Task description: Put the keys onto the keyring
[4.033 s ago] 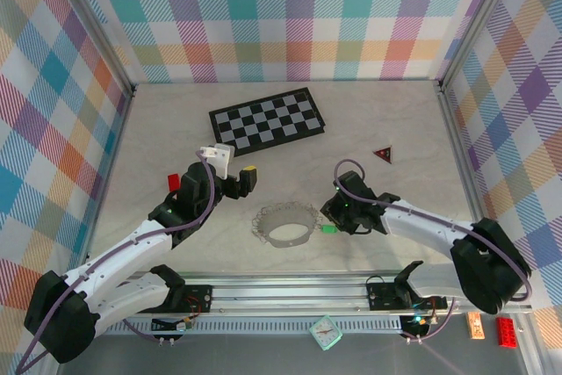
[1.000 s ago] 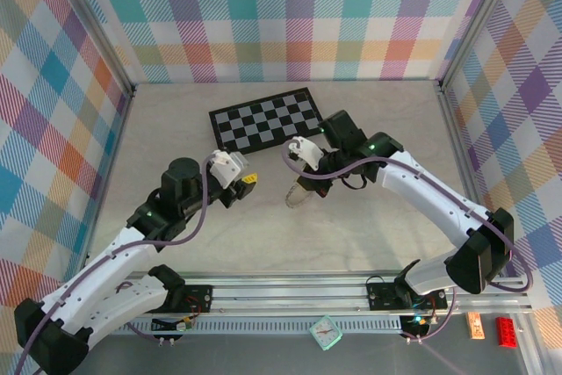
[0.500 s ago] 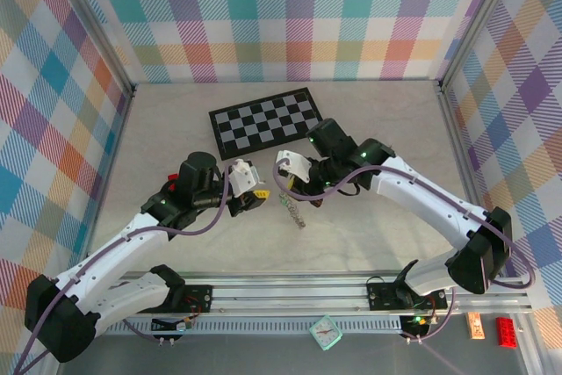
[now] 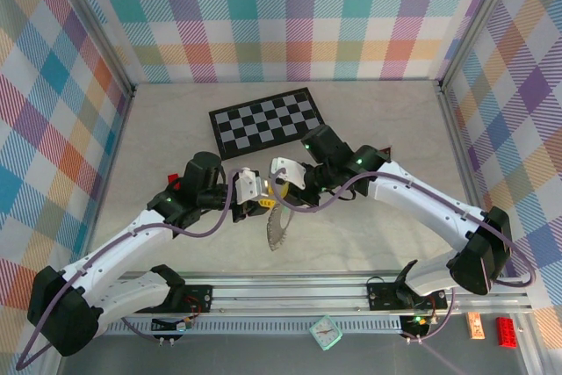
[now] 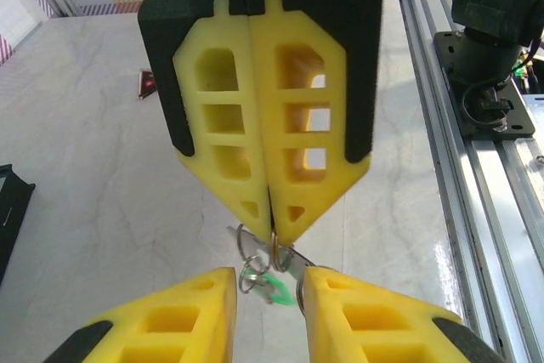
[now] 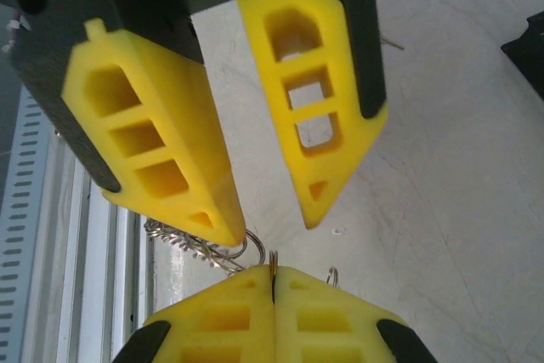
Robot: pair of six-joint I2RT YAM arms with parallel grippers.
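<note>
The keyring (image 4: pixel 279 227), a silver wire loop fringed with small silver rings, hangs above the table's near middle. My right gripper (image 4: pixel 279 195) is shut on its wire at the top. The right wrist view shows the wire pinched at that gripper (image 6: pixel 274 282), with the ring fringe (image 6: pixel 183 240) trailing off to the left. My left gripper (image 4: pixel 263 204) faces it tip to tip and stands open. In the left wrist view a green key (image 5: pixel 279 288) dangles from small rings (image 5: pixel 246 257) in the gap of the left gripper (image 5: pixel 265 282), just under the right gripper (image 5: pixel 274 231).
The black-and-white chessboard (image 4: pixel 268 120) lies behind the grippers. A small red block (image 4: pixel 174 183) sits beside the left arm. A dark red triangle (image 5: pixel 146 84) lies further off on the table. The aluminium rail (image 4: pixel 290 292) runs along the near edge.
The right gripper has carried the keyring left and up. The left gripper has moved right to meet it and its jaws have narrowed. The keyring now hangs higher, between the two.
</note>
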